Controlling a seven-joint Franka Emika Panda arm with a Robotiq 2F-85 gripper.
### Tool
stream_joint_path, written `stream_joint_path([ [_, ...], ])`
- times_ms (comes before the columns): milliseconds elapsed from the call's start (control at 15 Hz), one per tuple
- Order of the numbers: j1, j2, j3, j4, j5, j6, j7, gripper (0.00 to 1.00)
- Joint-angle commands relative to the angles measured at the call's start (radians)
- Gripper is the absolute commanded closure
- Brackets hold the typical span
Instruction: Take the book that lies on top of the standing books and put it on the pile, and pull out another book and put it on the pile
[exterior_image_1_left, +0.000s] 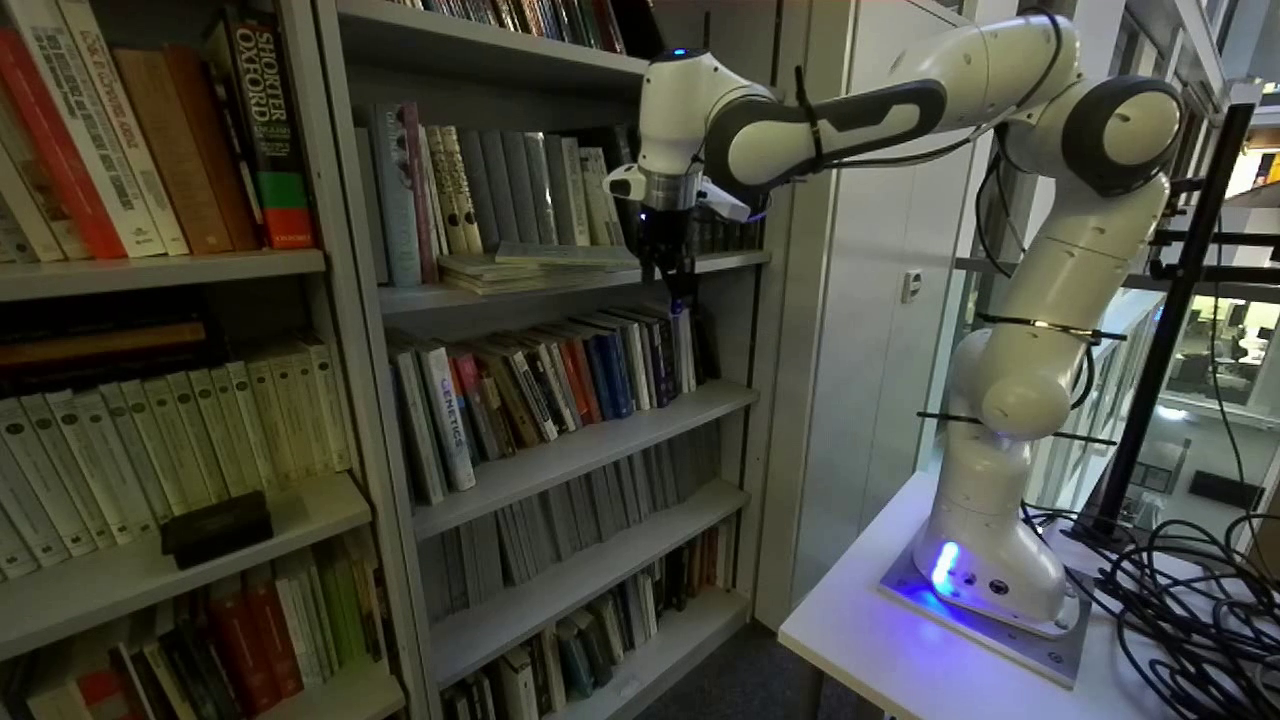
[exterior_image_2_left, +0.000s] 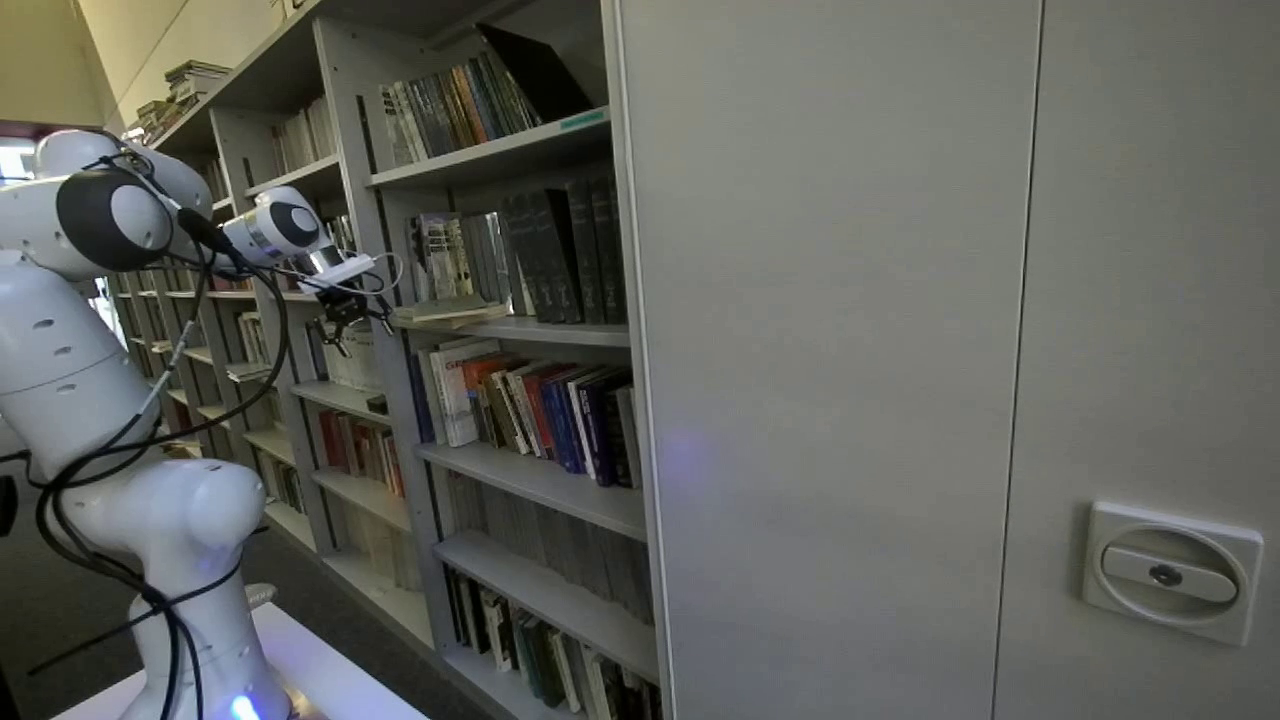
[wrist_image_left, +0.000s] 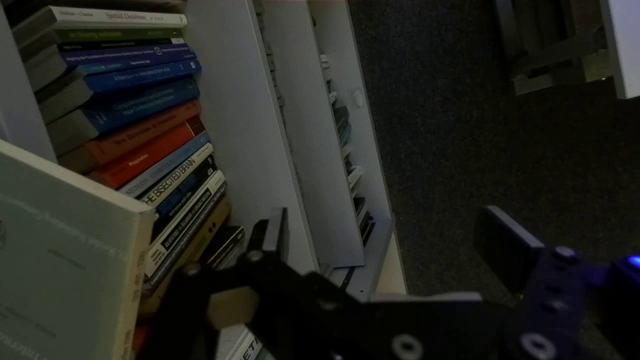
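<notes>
Standing below the pile (exterior_image_1_left: 520, 274), one book (exterior_image_1_left: 447, 418) reads "GENETICS".

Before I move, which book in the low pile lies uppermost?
The pale grey-green book: it rests on the pile's other books, with no book on top of it.

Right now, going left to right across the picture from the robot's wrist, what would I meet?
Pale grey-green book, white spine reading "BISECTED BRAIN", one gripper finger, the opposite gripper finger, white tabletop.
</notes>
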Motion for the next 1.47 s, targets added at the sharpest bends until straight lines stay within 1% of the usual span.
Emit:
stream_joint_path([
  [0, -0.019, 0.015, 0.003, 0.016, 0.016, 0.051, -0.023, 0.00],
  [267, -0.030, 0.030, 0.003, 0.023, 0.002, 0.118, -0.021, 0.00],
  [533, -0.040, 0.036, 0.004, 0.025, -0.010, 0.140, -0.023, 0.00],
  [667, -0.045, 0.037, 0.006, 0.025, -0.023, 0.129, -0.022, 0.00],
  [1067, -0.077, 0.047, 0.014, 0.030, -0.157, 0.106, 0.000, 0.00],
  [1400, -0.089, 0.050, 0.016, 0.031, -0.214, 0.103, 0.007, 0.00],
])
